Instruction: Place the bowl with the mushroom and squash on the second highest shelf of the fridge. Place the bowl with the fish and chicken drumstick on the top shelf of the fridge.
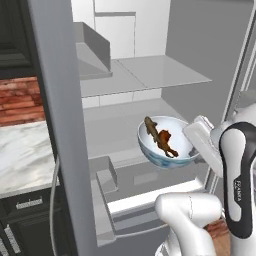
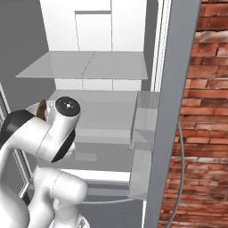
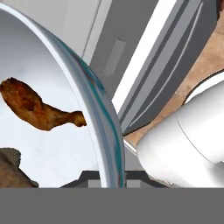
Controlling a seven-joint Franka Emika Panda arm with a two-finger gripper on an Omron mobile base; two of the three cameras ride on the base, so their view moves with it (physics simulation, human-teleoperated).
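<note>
Pale grey fridge (image 1: 150, 45) stands open in front. Clenched on the near right rim, the hand (image 1: 200, 137) holds the bowl (image 1: 167, 142) with fish (image 1: 151, 129) and chicken drumstick (image 3: 39, 109). It hangs well below the top shelf (image 1: 150, 72), which lies farther and higher, so I judge a lift comes next.
</note>
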